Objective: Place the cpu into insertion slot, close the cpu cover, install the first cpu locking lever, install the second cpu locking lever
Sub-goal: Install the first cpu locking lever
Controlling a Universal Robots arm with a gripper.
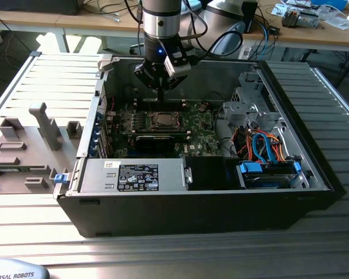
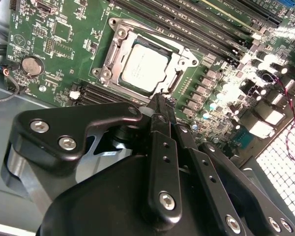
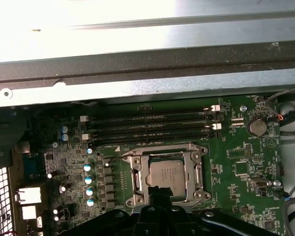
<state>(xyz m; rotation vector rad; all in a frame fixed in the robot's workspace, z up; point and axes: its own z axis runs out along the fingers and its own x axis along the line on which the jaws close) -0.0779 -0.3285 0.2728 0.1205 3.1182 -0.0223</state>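
Note:
The cpu (image 2: 145, 69), a square chip with a dull silver top, lies flat in the insertion slot (image 2: 104, 73) on the green circuit board (image 2: 54, 44). The cpu cover (image 2: 119, 35), a silvery frame with a square window, lies down around the chip. A thin wire lever (image 2: 176, 81) runs along one side of the socket. My gripper (image 2: 160, 101) is shut with nothing between its black fingers, its tip above the socket. In the first wrist view the gripper (image 3: 160, 192) overlaps the edge of the cpu (image 3: 168, 173). In the exterior view the gripper (image 1: 161, 97) hangs above the cpu (image 1: 161, 121) inside the case.
Long black memory slots (image 3: 147, 129) run beside the socket, with a coin battery (image 3: 257, 127) and a row of capacitors (image 3: 88, 179) nearby. The metal case wall (image 3: 137, 64) stands close behind. A power supply (image 1: 134, 174) and orange and blue cables (image 1: 264, 148) fill the case front.

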